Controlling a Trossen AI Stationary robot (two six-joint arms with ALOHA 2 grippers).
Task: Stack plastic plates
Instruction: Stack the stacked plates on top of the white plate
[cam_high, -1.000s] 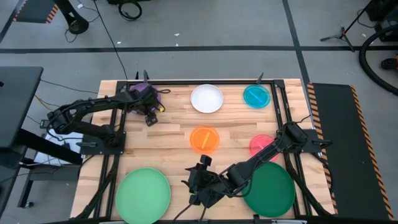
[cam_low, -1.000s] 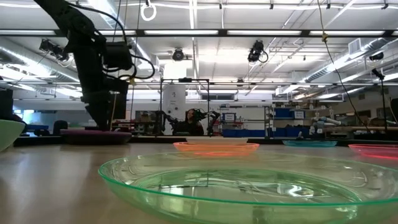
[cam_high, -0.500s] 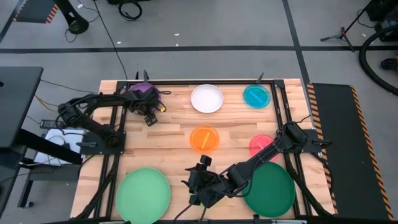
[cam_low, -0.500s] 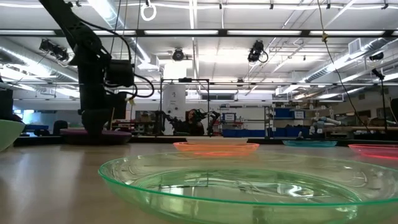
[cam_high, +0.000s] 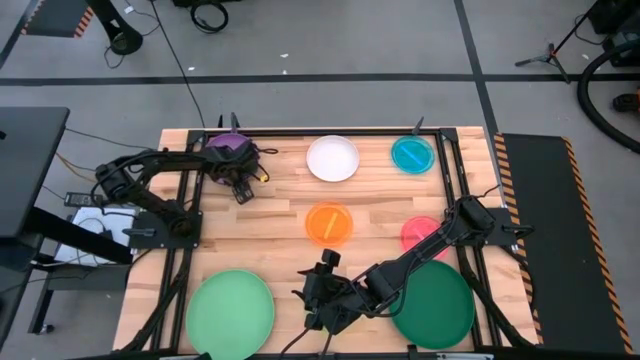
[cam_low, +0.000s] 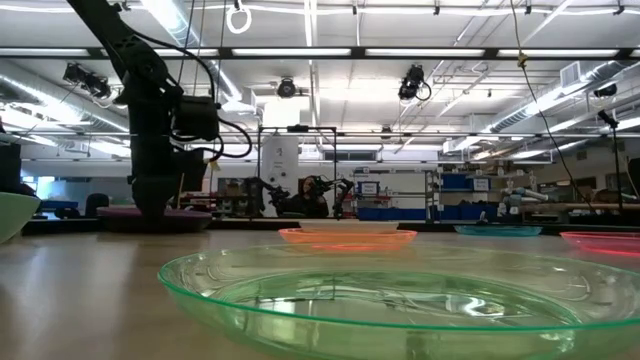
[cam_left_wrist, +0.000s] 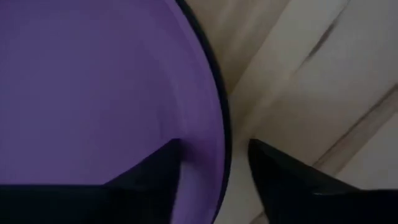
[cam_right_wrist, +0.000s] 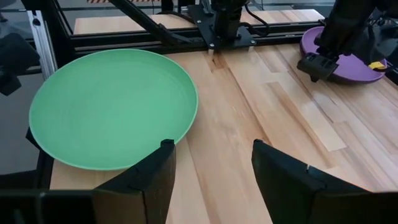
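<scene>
Inspection is running from the near edge of the table to the far edge.

Near edge: the lime plate (cam_low: 400, 295), thin, translucent and ribbed, is lying close to the low camera. The light green plate (cam_high: 231, 311) is sitting at the near left corner, smooth, matte and shallow-rimmed; the dark green plate (cam_high: 433, 305) is at the near right corner. The right gripper (cam_right_wrist: 211, 165) is hovering between them over bare wood, fingers standing apart and holding nothing.

Middle: the orange plate (cam_high: 329, 224) and pink plate (cam_high: 419, 233) are resting apart on the planked table (cam_high: 280, 205).

Far edge: the white plate (cam_high: 332, 158) is sitting at the far middle and the teal plate (cam_high: 412, 154) toward the far right. At the far left corner the left gripper (cam_left_wrist: 214, 165) is straddling the rim of the purple plate (cam_left_wrist: 93, 87), one finger over the plate's glossy face and the other outside over the wood. The fingers are part-way open; no firm hold is showing.

Risk, as judged: the rim is thin and slick, so a shallow pinch may be letting the plate slip or tilt on lifting. A dark edge is showing beneath the purple rim, possibly a second plate; a pinch there may be catching both, or dragging the lower one off the corner.
</scene>
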